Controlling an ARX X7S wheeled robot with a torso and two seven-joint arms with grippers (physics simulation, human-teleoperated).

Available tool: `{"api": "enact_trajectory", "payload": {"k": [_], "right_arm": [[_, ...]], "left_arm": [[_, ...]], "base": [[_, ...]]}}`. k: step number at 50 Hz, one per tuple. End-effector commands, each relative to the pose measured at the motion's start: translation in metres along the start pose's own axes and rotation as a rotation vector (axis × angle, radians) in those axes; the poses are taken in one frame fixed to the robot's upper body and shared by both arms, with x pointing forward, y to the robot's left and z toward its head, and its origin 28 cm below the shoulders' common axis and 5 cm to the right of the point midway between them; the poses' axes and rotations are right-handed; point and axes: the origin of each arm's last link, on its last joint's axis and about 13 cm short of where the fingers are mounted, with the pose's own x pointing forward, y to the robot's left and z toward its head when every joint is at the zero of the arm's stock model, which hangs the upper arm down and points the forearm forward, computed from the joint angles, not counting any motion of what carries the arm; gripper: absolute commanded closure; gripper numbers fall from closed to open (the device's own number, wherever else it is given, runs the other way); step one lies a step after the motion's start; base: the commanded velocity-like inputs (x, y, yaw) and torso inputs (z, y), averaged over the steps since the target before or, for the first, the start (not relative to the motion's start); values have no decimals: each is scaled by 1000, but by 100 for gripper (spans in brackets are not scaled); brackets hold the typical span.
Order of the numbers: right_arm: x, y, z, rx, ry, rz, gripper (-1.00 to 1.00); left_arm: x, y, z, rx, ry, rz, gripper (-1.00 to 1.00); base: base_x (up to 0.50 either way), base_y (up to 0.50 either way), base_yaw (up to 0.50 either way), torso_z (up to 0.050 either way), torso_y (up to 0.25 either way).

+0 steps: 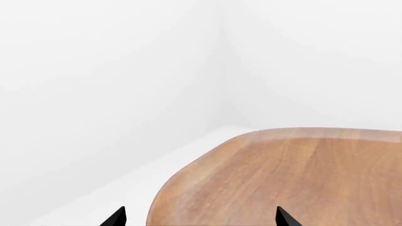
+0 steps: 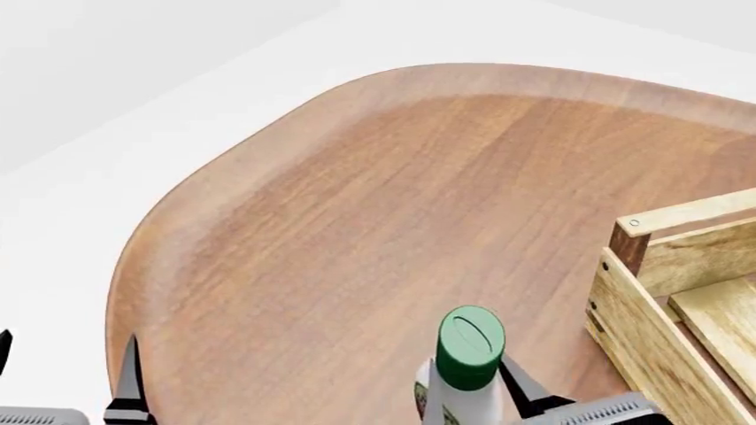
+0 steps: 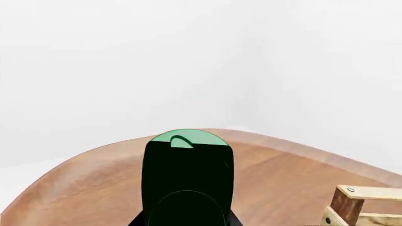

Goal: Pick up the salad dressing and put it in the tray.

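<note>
Right claw (image 2: 473,390) around salad dressing (image 2: 469,341) — head view.

One salad dressing (image 2: 469,350) bottle, green cap, near edge right of centre. One tray (image 2: 661,305), wooden slat crate, partly cut off at the right edge. One wooden table (image 2: 390,212) under both; two grippers, the left gripper (image 2: 65,376) at the near left corner and the right gripper (image 2: 473,394) at the bottle.
</note>
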Motion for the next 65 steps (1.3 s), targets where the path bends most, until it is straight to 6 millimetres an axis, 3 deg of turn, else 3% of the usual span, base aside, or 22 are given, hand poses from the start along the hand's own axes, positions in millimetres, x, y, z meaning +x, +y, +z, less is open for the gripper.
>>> {"api": "enact_trajectory", "payload": {"k": [1, 18, 42, 65], "right_arm": [[5, -19, 13, -25, -51, -112, 100], [18, -57, 29, -68, -50, -342, 100], [32, -96, 44, -100, -18, -504, 100], [49, -141, 44, -117, 42, -712, 100]], "left_arm": [[0, 2, -1, -12, -11, 5, -100], [1, 5, -2, -28, -7, 15, -100], [1, 7, -3, -33, -9, 22, -100], [1, 7, -1, -31, -12, 20, -100]], "base": [[0, 0, 0, 0, 0], [0, 0, 0, 0, 1], [0, 0, 0, 0, 0], [0, 0, 0, 0, 0]]}}
